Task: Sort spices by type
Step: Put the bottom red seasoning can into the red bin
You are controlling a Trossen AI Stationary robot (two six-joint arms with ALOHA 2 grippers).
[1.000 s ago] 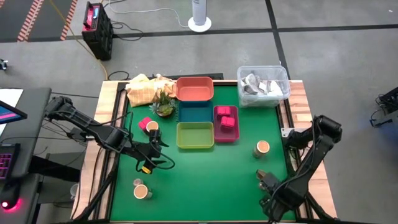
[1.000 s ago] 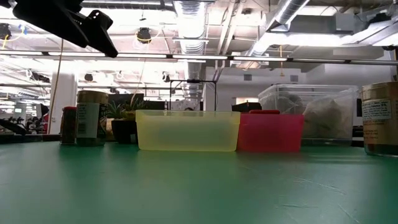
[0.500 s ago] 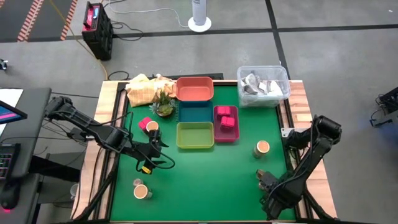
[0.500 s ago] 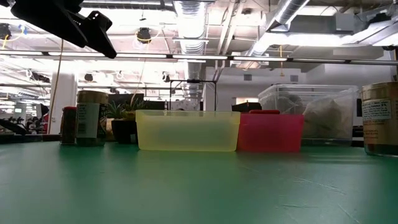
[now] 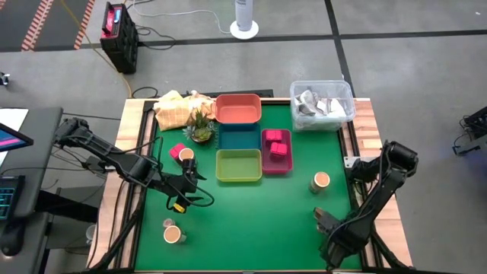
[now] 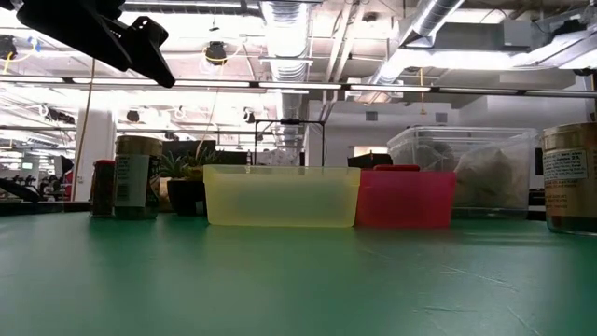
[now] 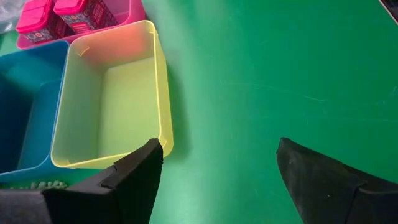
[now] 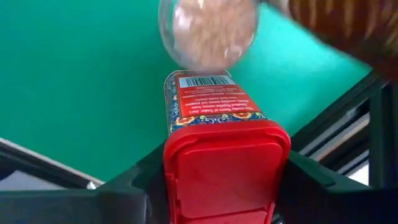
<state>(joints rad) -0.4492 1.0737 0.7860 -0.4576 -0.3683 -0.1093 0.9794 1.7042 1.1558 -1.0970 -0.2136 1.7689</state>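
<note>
A spice bottle with a red cap (image 8: 221, 168) and red label sits between the fingers of my right gripper (image 5: 321, 219), near the table's front right corner. Round tan jars stand at the right (image 5: 320, 181), the front left (image 5: 174, 234) and the left (image 5: 186, 156), the last beside a magenta block (image 5: 177, 150). Two magenta blocks (image 7: 59, 12) lie in the magenta tray (image 5: 276, 162). My left gripper (image 7: 217, 168) hangs open over the mat by the yellow tray (image 7: 106, 93), holding nothing. My right gripper has the bottle's red cap (image 8: 174, 162) pinched between its two fingers (image 8: 134, 186), one on each side of the cap. The fingers come from above, pointing steeply down. The labelled body reaches away from the gripper toward the green mat.
Orange (image 5: 238, 108), blue (image 5: 239, 137) and yellow trays stand in a row at the middle back. A clear bin (image 5: 322, 103) is at the back right. A small plant (image 5: 201, 128) and a cloth (image 5: 176, 109) are at the back left. The wooden table edge (image 8: 342, 31) runs close by the bottle.
My right gripper has sunk a little at the table's front right corner. The left arm and the spices on the mat have kept still.
</note>
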